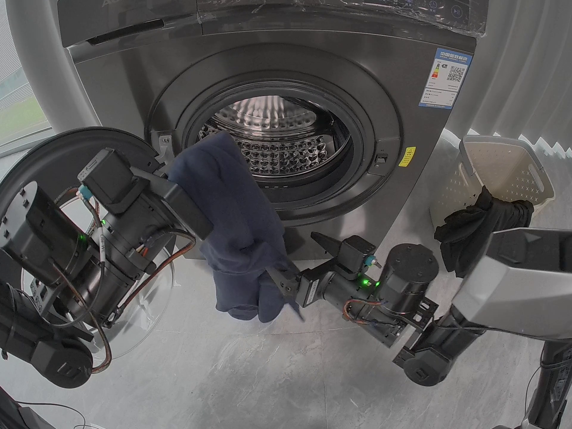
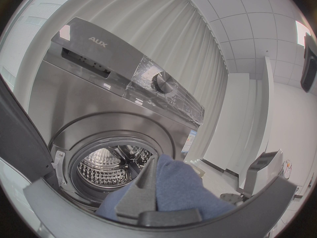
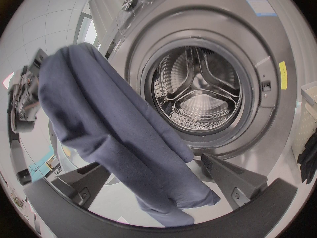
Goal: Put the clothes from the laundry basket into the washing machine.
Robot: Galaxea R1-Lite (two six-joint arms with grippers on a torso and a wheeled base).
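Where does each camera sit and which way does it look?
Head view: on the head, looking down at the washing machine and laundry basket; both arms show, left gripper holding the blue cloth, right gripper open.
Left wrist view: on the left wrist, tilted up at the machine and ceiling; one finger shows.
Right wrist view: on the right wrist, facing the drum; spread fingers show.
Shared by all: drum and blue cloth.
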